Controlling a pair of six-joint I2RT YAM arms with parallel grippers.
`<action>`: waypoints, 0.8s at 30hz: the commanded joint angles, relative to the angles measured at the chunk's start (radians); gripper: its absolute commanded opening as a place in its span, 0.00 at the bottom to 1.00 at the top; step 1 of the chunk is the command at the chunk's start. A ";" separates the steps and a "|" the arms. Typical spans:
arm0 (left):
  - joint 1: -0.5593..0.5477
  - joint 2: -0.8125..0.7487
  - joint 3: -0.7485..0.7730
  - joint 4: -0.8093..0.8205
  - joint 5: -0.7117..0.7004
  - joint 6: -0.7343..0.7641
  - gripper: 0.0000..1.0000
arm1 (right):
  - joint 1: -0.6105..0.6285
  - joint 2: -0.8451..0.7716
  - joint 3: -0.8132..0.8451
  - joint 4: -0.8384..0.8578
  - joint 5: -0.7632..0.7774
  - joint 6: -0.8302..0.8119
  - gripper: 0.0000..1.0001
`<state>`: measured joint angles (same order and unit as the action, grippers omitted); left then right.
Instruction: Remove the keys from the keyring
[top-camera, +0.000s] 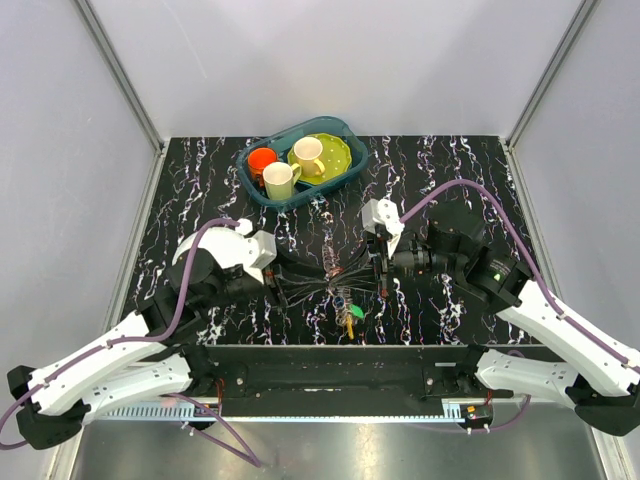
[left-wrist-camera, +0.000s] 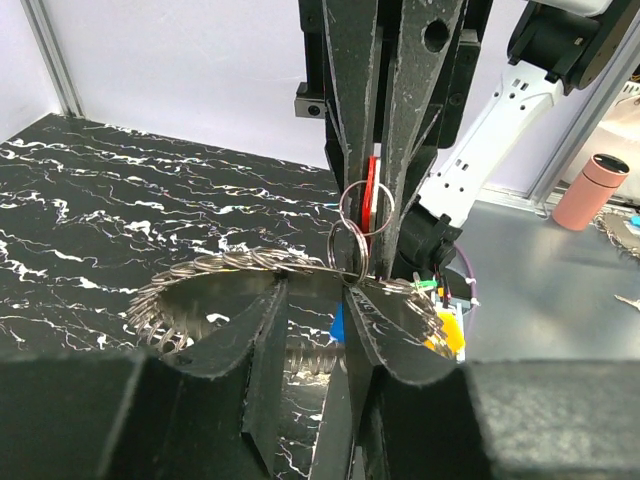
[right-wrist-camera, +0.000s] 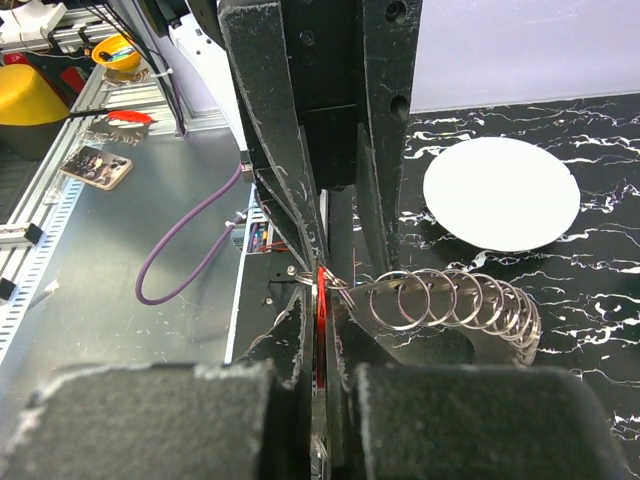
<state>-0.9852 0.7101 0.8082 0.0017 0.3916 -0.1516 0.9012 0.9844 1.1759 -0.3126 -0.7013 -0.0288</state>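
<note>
The keyring (top-camera: 318, 285) hangs between both grippers, a metal band (left-wrist-camera: 220, 270) crowded with small split rings (right-wrist-camera: 450, 300). Keys with yellow (top-camera: 350, 318) and green (top-camera: 358, 311) heads dangle under it. Yellow (left-wrist-camera: 445, 330) and blue (left-wrist-camera: 338, 322) heads show in the left wrist view. My right gripper (right-wrist-camera: 322, 300) is shut on a red-headed key (left-wrist-camera: 372, 195), whose small ring links it to the band. My left gripper (left-wrist-camera: 312, 285) is near the band's middle. Its jaws stand apart with the band lying across their tips.
A teal basin (top-camera: 358, 152) at the back holds an orange mug (top-camera: 262, 160), two cream mugs and a green plate (top-camera: 335, 160). A white plate (right-wrist-camera: 500, 195) lies on the marbled table. A pink bottle (left-wrist-camera: 590, 190) stands off the table.
</note>
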 joint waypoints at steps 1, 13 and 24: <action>-0.006 0.012 0.042 0.066 -0.005 0.021 0.31 | -0.001 -0.003 0.010 0.081 -0.026 0.007 0.00; -0.006 -0.001 0.039 0.073 -0.027 0.041 0.30 | 0.001 0.014 -0.009 0.101 -0.026 0.023 0.00; -0.006 -0.011 0.040 0.077 -0.025 0.046 0.31 | -0.001 0.025 -0.025 0.112 -0.020 0.066 0.00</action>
<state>-0.9855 0.7074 0.8089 -0.0219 0.3782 -0.1123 0.8967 0.9958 1.1599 -0.2829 -0.7013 0.0067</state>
